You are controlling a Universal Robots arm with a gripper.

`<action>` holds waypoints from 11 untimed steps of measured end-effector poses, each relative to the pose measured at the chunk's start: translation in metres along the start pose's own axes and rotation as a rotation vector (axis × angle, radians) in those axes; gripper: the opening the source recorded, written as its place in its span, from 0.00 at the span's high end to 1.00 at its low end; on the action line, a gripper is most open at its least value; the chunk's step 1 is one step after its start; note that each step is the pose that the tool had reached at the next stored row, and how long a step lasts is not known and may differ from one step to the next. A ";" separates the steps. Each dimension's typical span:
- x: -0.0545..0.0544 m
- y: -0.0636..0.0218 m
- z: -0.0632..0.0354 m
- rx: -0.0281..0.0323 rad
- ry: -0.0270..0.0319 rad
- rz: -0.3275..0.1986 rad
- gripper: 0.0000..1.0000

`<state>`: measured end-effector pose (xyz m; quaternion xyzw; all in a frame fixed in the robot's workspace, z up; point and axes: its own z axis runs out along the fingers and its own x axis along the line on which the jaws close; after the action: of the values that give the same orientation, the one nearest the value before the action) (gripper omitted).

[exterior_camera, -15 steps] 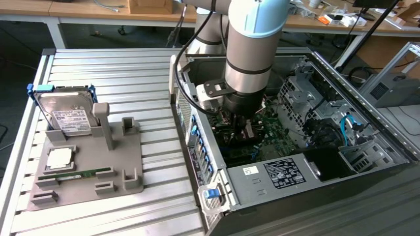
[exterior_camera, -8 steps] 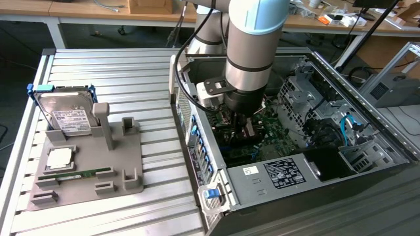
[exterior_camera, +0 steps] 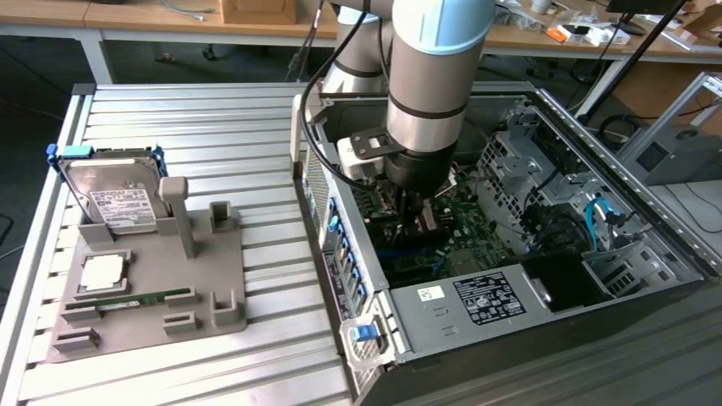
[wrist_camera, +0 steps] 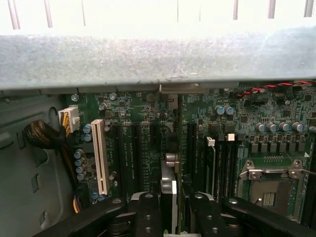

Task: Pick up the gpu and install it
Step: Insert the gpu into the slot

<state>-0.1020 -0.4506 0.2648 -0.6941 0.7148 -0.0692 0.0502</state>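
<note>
Gripper [wrist_camera: 170,207] clamped on the gpu [wrist_camera: 169,190], held edge-down above the motherboard [wrist_camera: 148,133] slots inside the case [exterior_camera: 474,304]; seating remains undone.

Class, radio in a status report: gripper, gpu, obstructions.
Gripper shut on gpu, edge-on, inside the computer case. Card above the motherboard slots. Nothing visibly blocking.

Silver-grey arm with pale blue joint caps.
The arm [exterior_camera: 427,80] is made of round metallic tubes with a light blue cap and a black ring at the joint. A black cable runs along it beside a white-and-black wrist box. The gripper [wrist_camera: 175,210] has matte black fingers [wrist_camera: 148,215] with round screws.
</note>
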 end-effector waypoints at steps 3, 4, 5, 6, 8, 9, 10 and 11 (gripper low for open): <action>0.000 0.0000 -0.0004 0.0001 -0.0004 -0.002 0.73; -0.001 0.0000 -0.0004 0.0000 -0.0005 -0.002 0.73; -0.001 0.0000 -0.0005 0.0000 -0.0006 -0.003 0.73; -0.002 0.0000 -0.0005 0.0001 -0.0009 -0.005 0.73; -0.002 0.0000 -0.0004 0.0002 -0.0013 -0.007 0.73; -0.002 0.0000 -0.0005 0.0002 -0.0013 -0.007 0.73; -0.002 0.0000 -0.0004 0.0001 -0.0014 -0.007 0.73; -0.002 0.0000 -0.0001 -0.0001 -0.0016 -0.008 0.73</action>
<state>-0.1020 -0.4483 0.2649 -0.6968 0.7121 -0.0689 0.0505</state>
